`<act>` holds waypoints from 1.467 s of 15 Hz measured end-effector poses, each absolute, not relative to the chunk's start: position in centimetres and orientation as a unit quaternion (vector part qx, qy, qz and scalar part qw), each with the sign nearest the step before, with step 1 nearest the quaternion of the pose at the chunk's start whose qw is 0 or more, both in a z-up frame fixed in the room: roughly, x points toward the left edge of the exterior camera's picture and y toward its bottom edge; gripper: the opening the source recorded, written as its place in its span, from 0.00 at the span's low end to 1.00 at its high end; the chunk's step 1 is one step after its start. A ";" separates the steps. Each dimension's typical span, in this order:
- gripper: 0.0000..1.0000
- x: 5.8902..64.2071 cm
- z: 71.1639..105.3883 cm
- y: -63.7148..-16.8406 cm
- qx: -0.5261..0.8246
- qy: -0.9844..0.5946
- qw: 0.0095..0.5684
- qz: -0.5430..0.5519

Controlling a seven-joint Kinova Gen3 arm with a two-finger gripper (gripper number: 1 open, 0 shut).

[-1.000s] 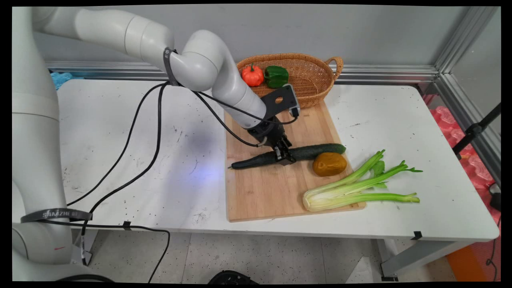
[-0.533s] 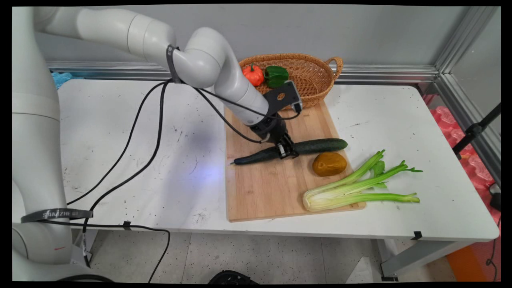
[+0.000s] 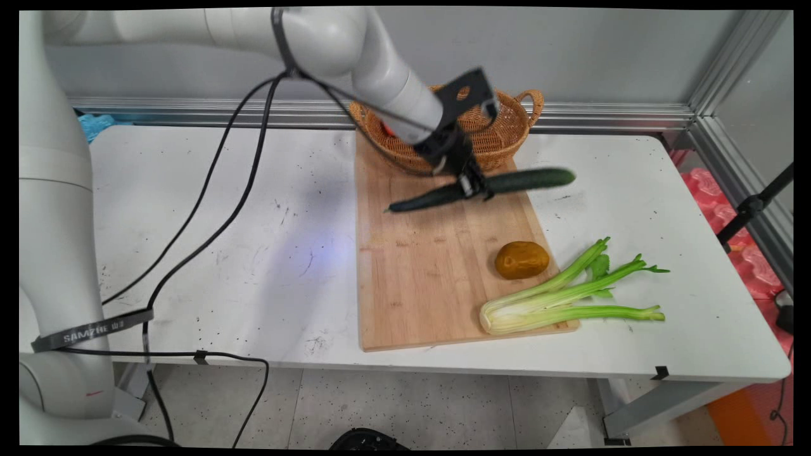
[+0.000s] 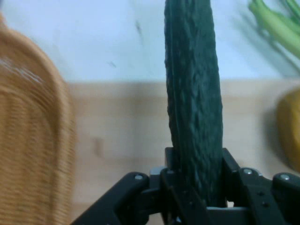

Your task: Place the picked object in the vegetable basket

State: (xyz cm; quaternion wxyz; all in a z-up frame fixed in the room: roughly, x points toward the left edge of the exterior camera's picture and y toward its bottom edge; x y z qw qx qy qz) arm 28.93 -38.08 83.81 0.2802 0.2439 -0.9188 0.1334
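Crosswise, cucumber (image 3: 507, 183) in gripper (image 3: 474, 185)

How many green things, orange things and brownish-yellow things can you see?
Green: 2, the cucumber held in the gripper and the celery.
Orange: 1, a small bit behind the arm in the basket.
Brownish-yellow: 1, the potato.
Total: 4.

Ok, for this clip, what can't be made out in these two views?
- Basket contents: in the main view the arm covers most of the inside; only an orange sliver shows.
- Cucumber: held clear of the board by the pincer; blurred in the main view, its far end cut by the hand view's top edge.
- Celery and the brown lump: cut off at the hand view's right edge.
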 end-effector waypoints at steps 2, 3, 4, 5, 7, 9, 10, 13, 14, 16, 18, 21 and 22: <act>0.00 29.1 85.6 -40.1 0.241 -0.914 0.288 0.151; 0.00 29.2 86.4 -41.3 0.241 -0.912 0.291 0.161; 0.00 29.5 87.1 -42.4 0.241 -0.910 0.292 0.170; 0.00 29.7 87.4 -43.0 0.240 -0.909 0.293 0.175; 0.00 30.3 88.1 -44.8 0.240 -0.906 0.293 0.189; 0.00 31.3 88.5 -46.9 0.238 -0.904 0.291 0.205; 0.00 31.8 88.6 -47.8 0.237 -0.903 0.289 0.212; 0.00 33.4 88.1 -50.0 0.231 -0.904 0.281 0.223; 0.00 33.8 87.8 -50.6 0.229 -0.906 0.279 0.224; 0.00 34.4 87.3 -51.2 0.226 -0.907 0.276 0.224; 0.00 35.2 86.4 -52.2 0.224 -0.909 0.273 0.223; 0.00 36.0 85.4 -52.9 0.232 -0.908 0.273 0.217; 0.00 36.1 85.1 -53.0 0.237 -0.907 0.274 0.215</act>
